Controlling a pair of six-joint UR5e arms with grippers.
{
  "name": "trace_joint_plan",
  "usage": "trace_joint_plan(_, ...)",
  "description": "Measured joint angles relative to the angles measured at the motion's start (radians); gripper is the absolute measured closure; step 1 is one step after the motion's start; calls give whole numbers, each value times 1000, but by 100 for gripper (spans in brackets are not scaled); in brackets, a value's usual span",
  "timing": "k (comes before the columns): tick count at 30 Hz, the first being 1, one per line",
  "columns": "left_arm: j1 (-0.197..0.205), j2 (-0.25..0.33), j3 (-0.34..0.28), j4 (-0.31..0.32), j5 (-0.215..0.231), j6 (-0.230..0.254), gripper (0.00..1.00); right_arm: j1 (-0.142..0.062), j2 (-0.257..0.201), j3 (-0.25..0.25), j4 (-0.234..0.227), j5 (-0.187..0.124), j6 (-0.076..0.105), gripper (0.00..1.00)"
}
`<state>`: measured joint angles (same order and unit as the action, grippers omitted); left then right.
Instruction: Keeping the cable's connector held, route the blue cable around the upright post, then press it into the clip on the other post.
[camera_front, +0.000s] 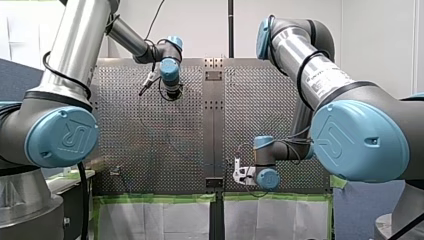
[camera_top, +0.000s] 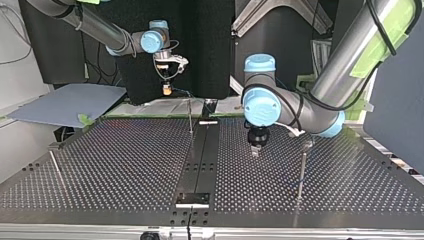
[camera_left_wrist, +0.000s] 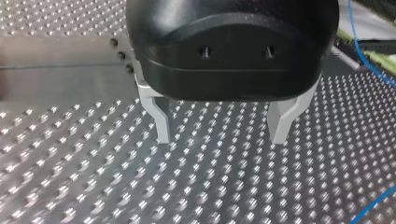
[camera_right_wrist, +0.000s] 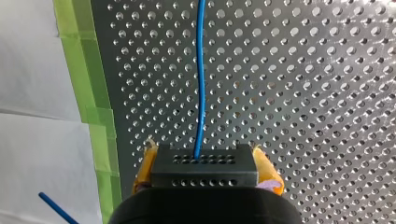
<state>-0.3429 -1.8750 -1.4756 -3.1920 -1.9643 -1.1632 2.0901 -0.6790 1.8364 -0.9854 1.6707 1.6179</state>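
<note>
Two grippers hung over the perforated metal table (camera_top: 125, 160). My right gripper (camera_right_wrist: 203, 154), with yellow pads (camera_right_wrist: 268, 172), was clenched on the black rectangular connector block (camera_right_wrist: 204, 168), whose faces carried rows of small holes. In the top view it held the block raised at the far left, over the table's far edge. The thin blue cable (camera_right_wrist: 201, 70) came out of the block's face and ran ahead of the gripper over the holes, beside a strip of green tape (camera_right_wrist: 84, 70).

My left gripper (camera_left_wrist: 222, 140), black with metal fingers (camera_left_wrist: 161, 121), was spread wide just above the table, grasping nothing; in the top view it hung right of the middle. Three thin upright metal posts stood in the top view: one far, at the middle (camera_top: 190, 117), one near right (camera_top: 301, 172) and one near left (camera_top: 56, 167). Which post bore the clip could not be told.
</note>
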Motion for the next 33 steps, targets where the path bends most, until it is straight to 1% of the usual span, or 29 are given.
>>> trace_joint_plan(5, 15, -3, 34, 5, -32, 34, 0, 0, 0, 0, -1, -7, 1, 100)
trace_joint_plan(9, 23, -4, 41, 20, -70, 67, 0, 0, 0, 0, -1, -7, 2, 100)
trace_joint_plan(13, 28, -7, 42, 29, -99, 91, 0, 0, 0, 0, 0, -8, 3, 100)
trace_joint_plan(18, 31, -42, 43, 34, -121, 123, 0, 1, 0, 0, 0, -8, 4, 100)
trace_joint_plan(22, 35, -77, 43, 51, -127, 129, 0, 2, 0, 0, 0, -8, 4, 100)
trace_joint_plan(27, 47, -94, 44, 69, -133, 131, 0, 3, 0, 0, -1, -8, 4, 100)
trace_joint_plan(33, 54, -121, 52, 71, -149, 135, 0, 3, 0, 0, -1, -9, 4, 100)
